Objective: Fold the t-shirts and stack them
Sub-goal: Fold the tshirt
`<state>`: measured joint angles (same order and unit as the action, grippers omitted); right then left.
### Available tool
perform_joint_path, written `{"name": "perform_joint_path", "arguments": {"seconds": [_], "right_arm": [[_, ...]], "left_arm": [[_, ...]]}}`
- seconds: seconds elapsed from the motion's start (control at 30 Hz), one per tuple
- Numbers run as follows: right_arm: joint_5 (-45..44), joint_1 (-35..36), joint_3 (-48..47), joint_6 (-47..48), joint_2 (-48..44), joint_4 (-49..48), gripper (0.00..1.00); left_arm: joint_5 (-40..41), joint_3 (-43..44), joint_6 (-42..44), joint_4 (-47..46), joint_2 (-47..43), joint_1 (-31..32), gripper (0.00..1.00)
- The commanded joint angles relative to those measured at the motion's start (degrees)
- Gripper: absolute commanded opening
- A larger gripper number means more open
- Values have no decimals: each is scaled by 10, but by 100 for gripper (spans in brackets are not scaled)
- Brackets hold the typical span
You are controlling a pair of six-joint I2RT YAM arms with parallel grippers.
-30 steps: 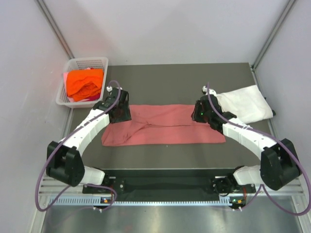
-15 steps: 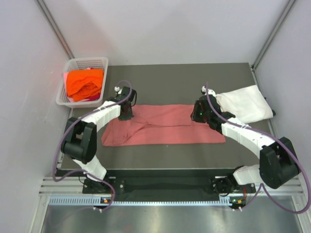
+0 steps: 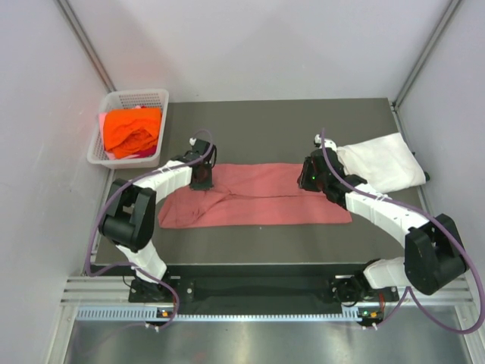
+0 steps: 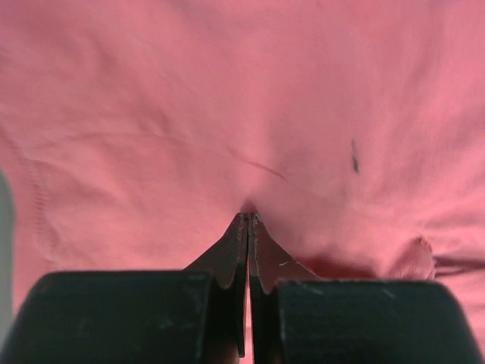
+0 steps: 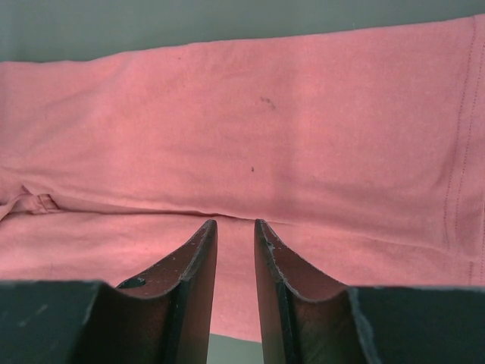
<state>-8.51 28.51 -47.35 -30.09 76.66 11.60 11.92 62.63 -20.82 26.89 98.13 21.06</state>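
Observation:
A dusty pink-red t-shirt [image 3: 258, 199] lies folded into a long strip across the middle of the table. My left gripper [image 3: 201, 182] is down on its far left part. In the left wrist view the jaws are pressed together, and the left gripper [image 4: 248, 216] pinches a small pucker of the pink cloth [image 4: 227, 91]. My right gripper [image 3: 309, 180] hovers over the strip's far right end. Its jaws stand a little apart over a fold line in the cloth [image 5: 265, 136], and the right gripper [image 5: 235, 224] grips nothing. A white t-shirt [image 3: 383, 171] lies folded at the right. An orange t-shirt [image 3: 132, 129] is in the basket.
The white mesh basket [image 3: 136, 95] stands off the table's far left corner, against the left wall. The white t-shirt reaches the table's right edge. Grey walls close in both sides and the back. Both arm bases sit on the rail at the near edge.
My left gripper came down at the far edge of the pink t-shirt and shut on the cloth. The right arm stayed still.

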Motion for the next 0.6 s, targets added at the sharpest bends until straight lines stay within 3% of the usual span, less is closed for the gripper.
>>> {"name": "perform_joint_path", "arguments": {"seconds": [0.0,0.2,0.33,0.37,0.47,0.57], "right_arm": [[-6,11,-5,-1,-14,-21,27],[-5,11,-1,-2,-22,-18,27],[-7,10,1,0,-27,-14,27],[-8,10,2,1,-27,-14,27],[-12,11,6,1,-27,-15,27],[-12,9,9,-1,-26,-18,27]], "left_arm": [[-39,-23,17,-30,-11,14,0],[-90,-47,26,-26,-35,31,0],[-175,-63,24,-7,-73,66,35],[-190,-64,19,-3,-83,78,51],[-233,-67,14,12,-143,112,83],[-208,-59,5,39,-170,111,87]]}}
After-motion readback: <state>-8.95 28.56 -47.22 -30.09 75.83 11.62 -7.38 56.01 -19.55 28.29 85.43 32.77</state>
